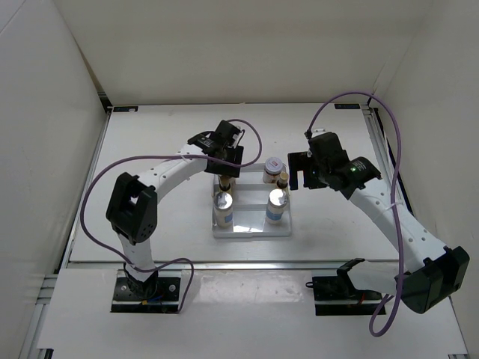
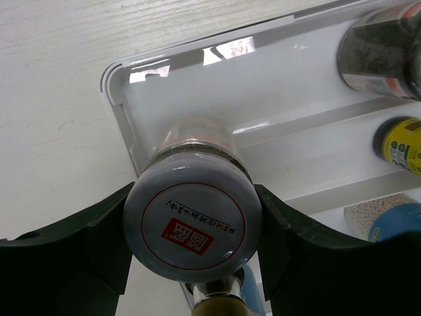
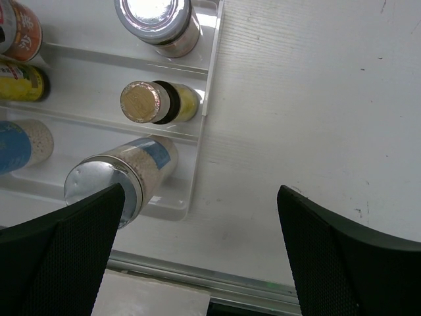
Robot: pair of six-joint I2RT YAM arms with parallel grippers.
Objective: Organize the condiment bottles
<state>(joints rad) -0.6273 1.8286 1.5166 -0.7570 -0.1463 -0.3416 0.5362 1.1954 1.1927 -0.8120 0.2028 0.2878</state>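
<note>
The left gripper (image 1: 224,170) is clamping its dark fingers (image 2: 92,243) on either side of a squat jar (image 2: 193,230), which it is holding in the far-left corner of the white divided tray (image 1: 251,233). The jar is standing upright with its long axis vertical, its pinkish-white lid facing up at the wrist camera and its base pointing down at the tray floor. Whether the base is touching that floor cannot be told. Just near of it the capped top of the left slim bottle (image 2: 216,304) is showing, and the left silver-capped bottle (image 1: 223,200) is standing nearer again.

Down the tray's right side, a second jar (image 1: 274,166), the right slim bottle (image 1: 282,179) and the right silver-capped bottle (image 1: 278,198) are lining up upright from far to near. The right gripper (image 1: 301,176) is hovering just right of the tray over the table (image 3: 316,99), its fingers spread wide and holding nothing.

The tight corner looks like the main risk. Fingers opening there could be striking the tray wall or nudging the slim bottle beside the jar and toppling it. If the jar is let go while it is hanging above the floor, it could be landing tilted against the divider.
</note>
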